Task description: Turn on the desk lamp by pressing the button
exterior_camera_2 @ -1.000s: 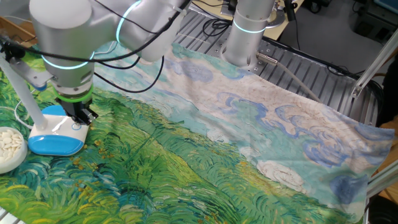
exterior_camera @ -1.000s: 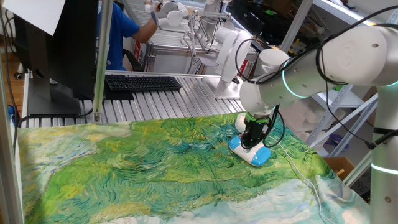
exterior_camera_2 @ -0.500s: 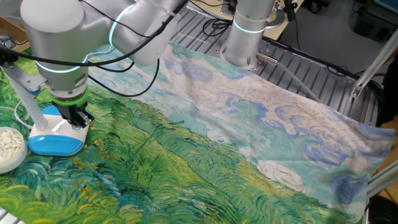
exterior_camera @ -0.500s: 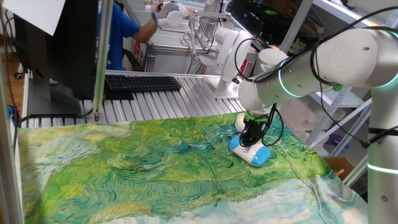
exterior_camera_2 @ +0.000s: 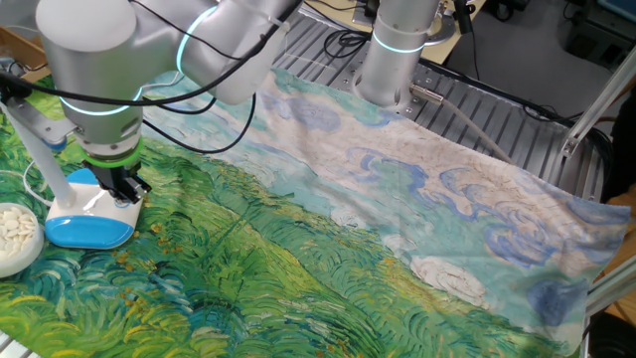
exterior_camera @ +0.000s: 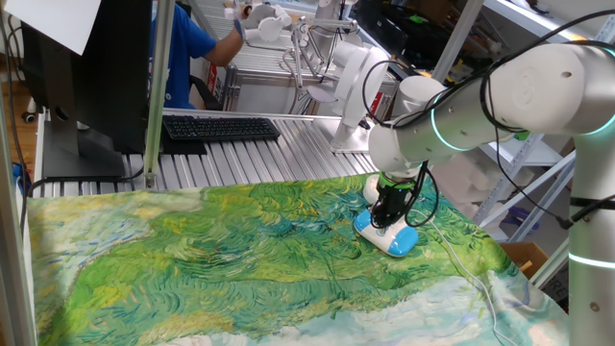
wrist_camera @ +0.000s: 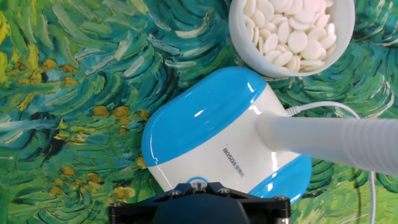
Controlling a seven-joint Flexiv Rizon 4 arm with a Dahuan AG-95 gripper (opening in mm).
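The desk lamp stands on the painted cloth: a white oval base rimmed light blue (exterior_camera: pixel 390 237) (exterior_camera_2: pixel 87 223) (wrist_camera: pixel 211 134), a slim white neck (exterior_camera_2: pixel 38 149) (wrist_camera: pixel 326 140) and a thin white cord (wrist_camera: pixel 323 107). The button (wrist_camera: pixel 197 182) is a tiny round spot with a blue ring on the base's white top, at the end away from the neck. My gripper (exterior_camera: pixel 387 217) (exterior_camera_2: pixel 124 191) (wrist_camera: pixel 198 190) points straight down, its fingertips together right over the button at the base's top face. Its black body hides most of the button in the hand view.
A white bowl of white tablets (wrist_camera: pixel 291 28) (exterior_camera_2: pixel 15 235) (exterior_camera: pixel 372 186) stands close beside the lamp base. A black keyboard (exterior_camera: pixel 219 127) and a monitor (exterior_camera: pixel 86 72) stand on the metal table behind the cloth. The cloth's edge (exterior_camera: pixel 500 259) drops off at the right.
In the other fixed view the arm and gripper shifted slightly left over the lamp base one second ago; over the last half second nothing visibly moved.
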